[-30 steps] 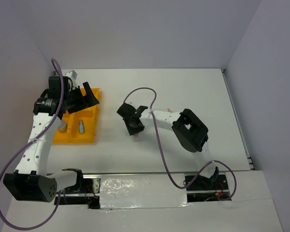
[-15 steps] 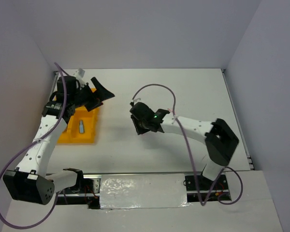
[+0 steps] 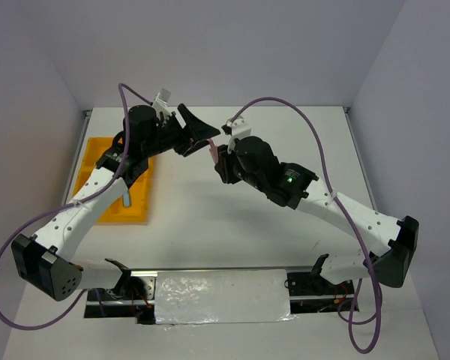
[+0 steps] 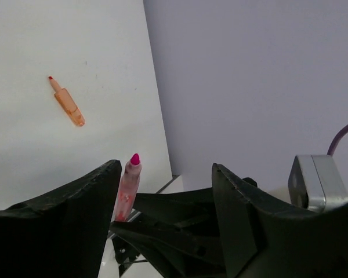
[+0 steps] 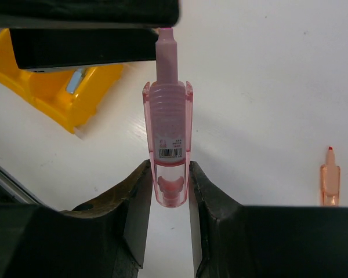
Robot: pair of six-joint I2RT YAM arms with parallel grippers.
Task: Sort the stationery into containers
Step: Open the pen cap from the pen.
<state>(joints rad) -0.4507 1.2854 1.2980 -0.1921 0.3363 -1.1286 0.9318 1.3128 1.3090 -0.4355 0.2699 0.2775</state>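
The pink marker (image 5: 167,133) is hanging in the air above the white table (image 3: 210,229), off to the right of the yellow tray (image 3: 97,187). The right gripper (image 5: 167,174) is clenching it by its rear end, and the bare tip is pointing toward the left gripper (image 4: 165,168). The left gripper is standing with its jaws spread, and the tip of the marker is sitting between its two fingers, close to one of them. Whether it is touching that finger I cannot tell from these views. An orange marker (image 4: 66,103) is lying flat on the table, apart from both grippers. The tray is lying at the left side of the table, and a small grey thing (image 3: 126,196) is resting in one of its compartments.
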